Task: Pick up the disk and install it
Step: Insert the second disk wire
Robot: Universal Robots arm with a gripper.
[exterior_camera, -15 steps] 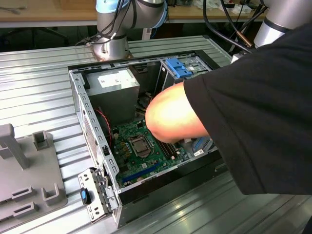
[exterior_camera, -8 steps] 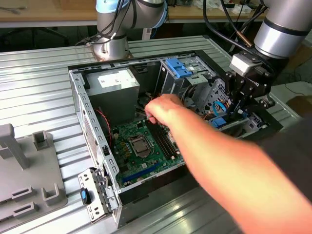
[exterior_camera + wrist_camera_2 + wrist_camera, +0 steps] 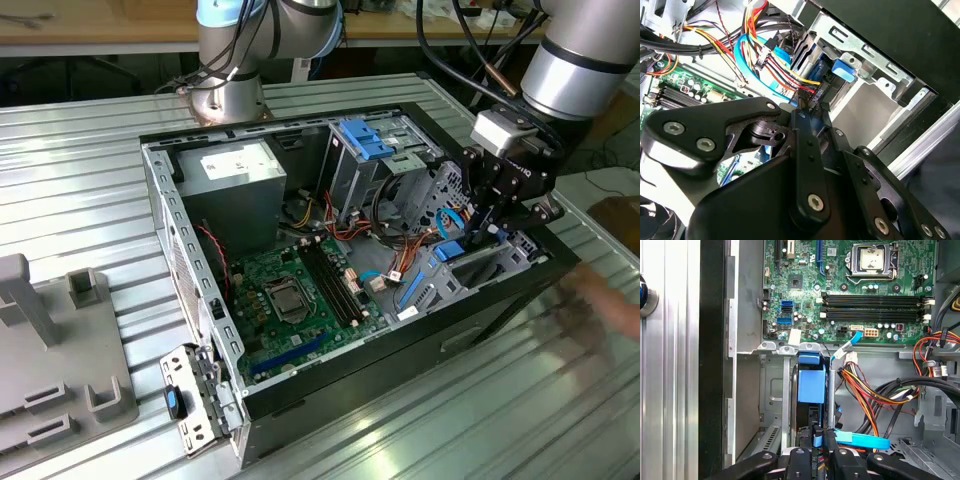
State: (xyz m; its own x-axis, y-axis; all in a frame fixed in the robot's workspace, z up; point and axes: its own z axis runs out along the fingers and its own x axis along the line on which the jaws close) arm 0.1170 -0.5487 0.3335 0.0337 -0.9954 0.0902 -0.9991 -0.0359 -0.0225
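A: Exterior view. The tool (image 3: 497, 205) hangs at the right of the frame over the open computer case (image 3: 300, 400), which lies on the ribbed table (image 3: 90, 150). The disk (image 3: 450, 250) shows as a small blue patch in the drive bay just under the tool; its long axis cannot be read here. A blurred hand (image 3: 605, 300) sits at the right edge.

B: Second wrist view?

A: The black linkage of the tool (image 3: 807, 117) fills the lower frame and hides most of the disk. A blue carrier tab (image 3: 844, 69) shows upper right of centre against the metal bay wall.

B: First wrist view?

A: The disk (image 3: 811, 382) stands on edge in the bay at lower centre, long axis running up the frame toward the motherboard (image 3: 860, 290), blue end uppermost. The tool (image 3: 821, 436) is clenched on the disk's lower end, fingers close together around the thin edge.
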